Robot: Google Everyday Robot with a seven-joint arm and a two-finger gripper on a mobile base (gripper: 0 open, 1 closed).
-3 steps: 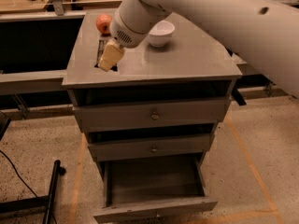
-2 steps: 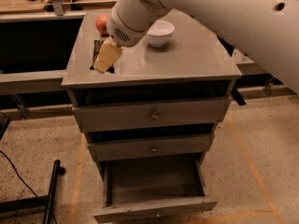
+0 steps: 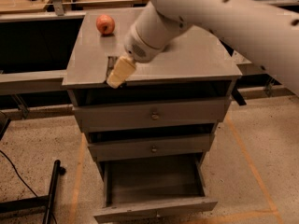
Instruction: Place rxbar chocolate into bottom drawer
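The rxbar chocolate (image 3: 110, 66) is a dark flat bar held upright at the front left edge of the grey cabinet top (image 3: 196, 55). My gripper (image 3: 118, 72), with cream-coloured fingers (image 3: 121, 71), is shut on it, and my white arm reaches in from the upper right. The bottom drawer (image 3: 154, 180) is pulled open at floor level, well below the gripper and slightly to its right. Nothing lies in its tray.
A red apple (image 3: 105, 24) sits at the back left of the cabinet top. The two upper drawers with knobs (image 3: 155, 115) (image 3: 153, 149) are partly open. A black pole (image 3: 51, 192) lies on the floor to the left. Tables stand behind the cabinet.
My gripper has carried the bar from the left middle of the cabinet top forward to its front edge. My arm now hides the white bowl.
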